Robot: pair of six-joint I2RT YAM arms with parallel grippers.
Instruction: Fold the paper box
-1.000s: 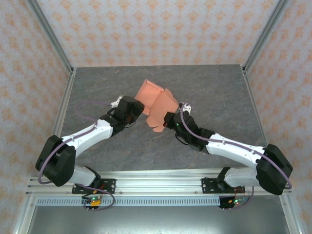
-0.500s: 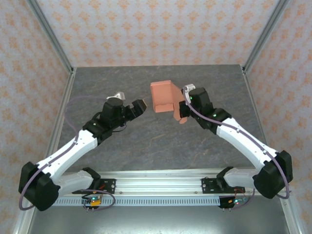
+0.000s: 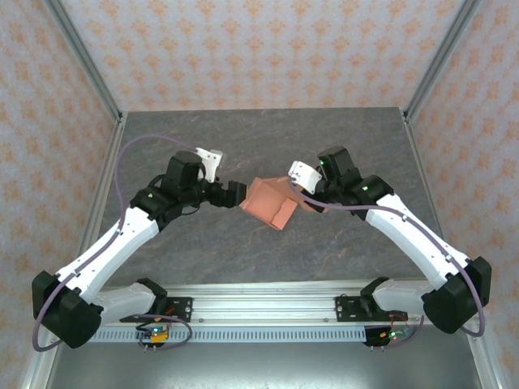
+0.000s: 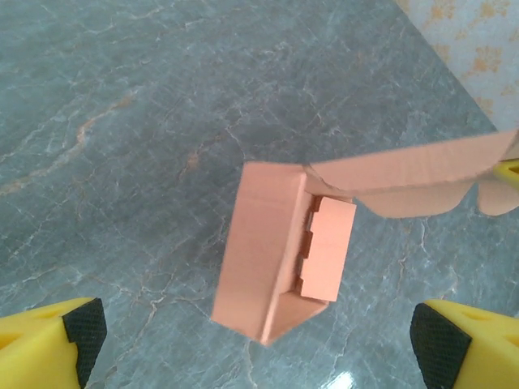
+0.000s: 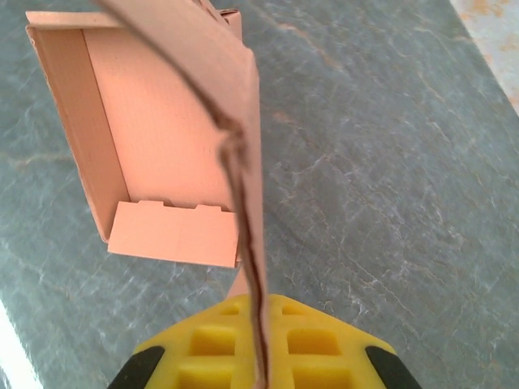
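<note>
The paper box (image 3: 272, 204) is salmon-orange card, partly folded into an open tray with a long lid flap. My right gripper (image 3: 306, 191) is shut on that flap, and the tray hangs tilted over the middle of the table. In the right wrist view the flap's edge runs down between the yellow fingers (image 5: 203, 356) of the right gripper (image 5: 259, 352), with the tray of the paper box (image 5: 162, 138) ahead. My left gripper (image 3: 233, 194) stands open just left of the box. In its wrist view the paper box (image 4: 272, 259) floats ahead of the left gripper (image 4: 258, 356), untouched.
The grey marbled tabletop (image 3: 203, 243) stretches all round the box. Metal frame posts (image 3: 105, 194) run along both sides in front of patterned walls. An aluminium rail (image 3: 259, 296) with the arm bases lies at the near edge.
My left gripper opened, let go of the box and swung back beside its left edge. The right arm lifted the box away, then brought it down toward the middle.
</note>
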